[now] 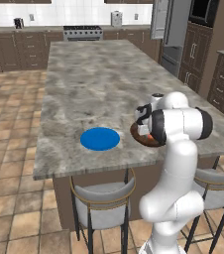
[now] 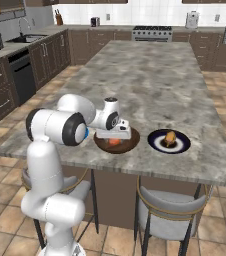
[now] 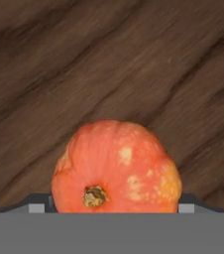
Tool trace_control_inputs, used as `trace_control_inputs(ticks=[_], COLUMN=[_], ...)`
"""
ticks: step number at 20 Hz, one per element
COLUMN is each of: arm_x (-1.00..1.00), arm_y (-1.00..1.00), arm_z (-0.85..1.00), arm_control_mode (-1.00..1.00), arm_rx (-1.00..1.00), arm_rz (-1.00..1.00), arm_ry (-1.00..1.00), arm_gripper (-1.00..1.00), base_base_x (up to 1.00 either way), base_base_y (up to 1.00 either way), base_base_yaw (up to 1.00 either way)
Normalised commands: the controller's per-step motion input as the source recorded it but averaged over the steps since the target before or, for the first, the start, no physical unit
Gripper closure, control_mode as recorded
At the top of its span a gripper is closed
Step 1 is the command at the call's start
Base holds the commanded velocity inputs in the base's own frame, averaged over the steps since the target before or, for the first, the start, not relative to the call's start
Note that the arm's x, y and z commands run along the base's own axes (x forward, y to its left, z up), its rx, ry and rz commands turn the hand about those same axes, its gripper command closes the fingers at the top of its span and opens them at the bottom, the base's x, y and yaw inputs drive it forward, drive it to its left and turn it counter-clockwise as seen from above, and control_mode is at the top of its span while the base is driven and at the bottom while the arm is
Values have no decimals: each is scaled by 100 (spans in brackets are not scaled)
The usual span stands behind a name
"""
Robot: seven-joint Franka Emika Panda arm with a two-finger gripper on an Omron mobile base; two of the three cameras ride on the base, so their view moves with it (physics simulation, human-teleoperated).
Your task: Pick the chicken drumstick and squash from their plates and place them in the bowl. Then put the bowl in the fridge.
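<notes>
Left base view: the blue plate (image 1: pixel 100 138) sits bare on the counter (image 1: pixel 94 79). Right base view: the drumstick (image 2: pixel 170 137) waits on its plate (image 2: pixel 182 145), likely slippery; grip mid-shaft. Hand view: the open gripper (image 3: pixel 113 203) straddles the squash (image 3: pixel 116 166) in the bowl (image 3: pixel 109 59).

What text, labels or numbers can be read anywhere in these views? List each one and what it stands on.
None: no readable text on the squash, wooden bowl, blue plate, dark-rimmed plate, fridge or stove. Stove knobs and counter appliances are too small to tell.
</notes>
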Motion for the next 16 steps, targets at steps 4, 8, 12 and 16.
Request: trace_control_inputs(ticks=[4, 8, 12, 16], arm_x=[14, 6, -2, -1], arm_y=[0, 0, -1, 0], arm_z=[-4, -2, 15, 29], arm_control_mode=[-100, -100, -100, -100], arm_rx=[4, 10, 17, 10], arm_rz=[0, 0, 4, 0], arm_ry=[0, 0, 0, 0], arm_gripper=[-100, -100, -100, -100], base_base_x=[0, 0, 0, 0], base_base_y=[0, 0, 0, 0], base_base_yaw=[0, 0, 0, 0])
